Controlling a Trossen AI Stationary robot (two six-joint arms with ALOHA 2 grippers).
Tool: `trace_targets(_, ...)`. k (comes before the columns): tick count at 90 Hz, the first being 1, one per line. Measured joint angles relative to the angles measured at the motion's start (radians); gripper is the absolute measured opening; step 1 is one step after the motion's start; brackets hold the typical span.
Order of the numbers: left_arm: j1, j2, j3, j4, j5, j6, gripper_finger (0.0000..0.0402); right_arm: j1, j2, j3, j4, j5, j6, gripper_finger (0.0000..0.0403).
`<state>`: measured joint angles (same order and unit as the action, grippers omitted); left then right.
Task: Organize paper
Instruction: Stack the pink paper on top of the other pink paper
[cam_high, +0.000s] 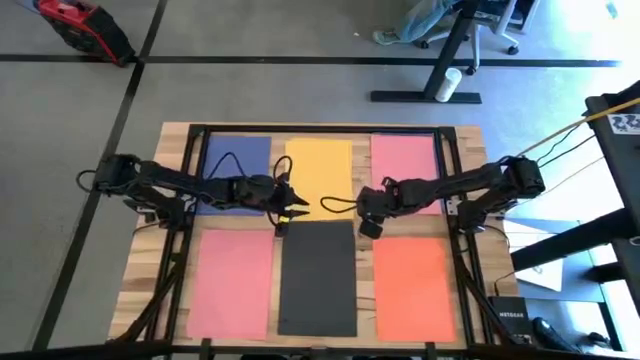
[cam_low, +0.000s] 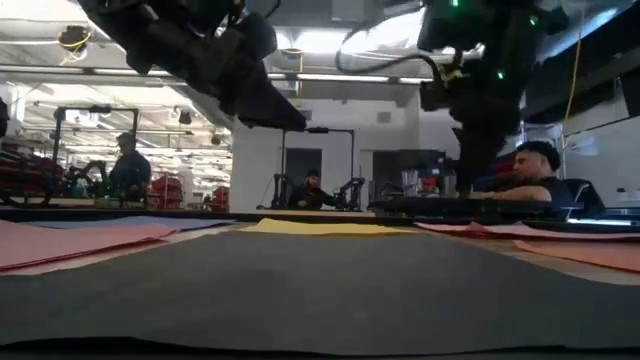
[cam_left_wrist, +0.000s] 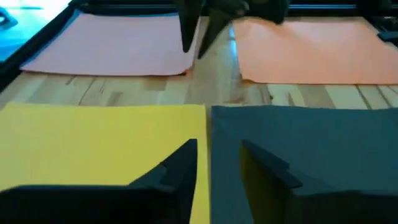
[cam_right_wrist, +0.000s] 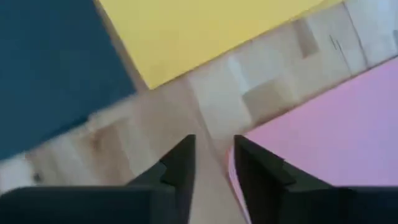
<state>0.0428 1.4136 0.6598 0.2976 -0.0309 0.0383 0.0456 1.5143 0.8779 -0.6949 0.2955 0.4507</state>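
Observation:
Six sheets of paper lie flat on the wooden table in two rows. The far row is blue (cam_high: 237, 160), yellow (cam_high: 318, 170) and pink (cam_high: 405, 165). The near row is pink (cam_high: 232, 280), dark grey (cam_high: 317, 278) and orange (cam_high: 413, 285). My left gripper (cam_high: 300, 203) hovers open above the gap between the yellow sheet (cam_left_wrist: 93, 143) and the dark grey sheet (cam_left_wrist: 323, 143). My right gripper (cam_high: 365, 212) hovers open near the dark grey sheet's far right corner. It faces the left gripper and shows in the left wrist view (cam_left_wrist: 199, 37). Both hang clear of the table in the low view.
A black frame (cam_high: 320, 128) runs along the table's far edge and down both sides beside the arm bases. Strips of bare wood (cam_right_wrist: 205, 99) separate the sheets. People sit in the room beyond the far edge (cam_low: 535, 170).

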Motion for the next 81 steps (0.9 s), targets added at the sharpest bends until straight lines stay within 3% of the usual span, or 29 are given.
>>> trace_targets(13,-0.001,0.000,0.000,-0.004,-0.002,0.001,0.0114,0.000,0.005,-0.058,0.044,0.006,0.016,0.0149)
trace_targets(28,-0.001,0.000,-0.002,-0.004,-0.003,0.002,0.0114,-0.007,0.013,-0.111,0.110,0.000,0.016,0.0143)
trace_targets(42,-0.001,0.000,-0.002,-0.003,-0.003,0.002,0.0114,-0.048,0.013,-0.154,0.111,0.026,0.017,0.0104)
trace_targets(60,-0.001,0.000,-0.002,-0.004,-0.005,0.008,0.0114,-0.086,0.013,-0.165,0.147,0.014,-0.008,0.0012)
trace_targets(81,-0.001,0.000,-0.002,-0.004,-0.005,0.025,0.0113,-0.041,0.000,-0.088,0.134,-0.062,-0.035,0.0001)
